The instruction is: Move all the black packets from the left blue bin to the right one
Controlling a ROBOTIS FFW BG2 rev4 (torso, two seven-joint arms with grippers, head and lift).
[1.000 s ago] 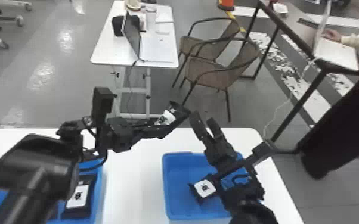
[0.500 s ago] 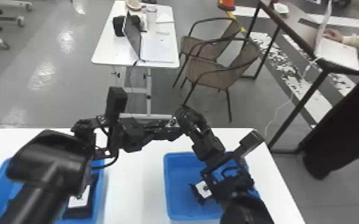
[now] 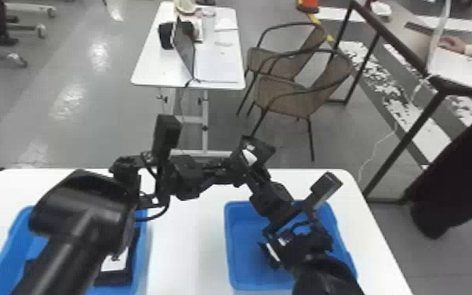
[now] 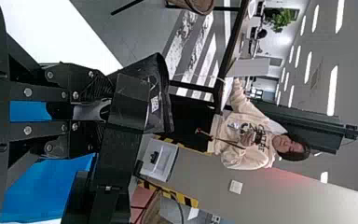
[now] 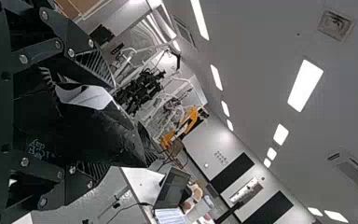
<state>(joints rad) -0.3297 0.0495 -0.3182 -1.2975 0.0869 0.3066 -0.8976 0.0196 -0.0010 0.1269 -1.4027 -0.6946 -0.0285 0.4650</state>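
Note:
Above the table between the bins, my left gripper [image 3: 232, 169] holds a black packet [image 3: 260, 150] with a white label. My right gripper [image 3: 255, 172] meets it there from the right. In the left wrist view the fingers of my left gripper [image 4: 98, 110] are closed on the packet [image 4: 159, 95], with the other gripper's black finger across it. In the right wrist view my right gripper [image 5: 109, 123] has its fingers apart, one on each side of the packet [image 5: 98, 135]. Another packet [image 3: 114, 272] lies in the left blue bin [image 3: 141, 251], and one [image 3: 271, 253] in the right blue bin [image 3: 231, 251].
The white table [image 3: 184, 251] shows between the bins. Both forearms hang over the bins and partly cover them. Beyond the table stand a small white table [image 3: 149, 74] with a laptop and brown chairs [image 3: 286, 94].
My left arm has moved right with the packet. My right gripper has swung toward it, and its fingers now stand around the packet.

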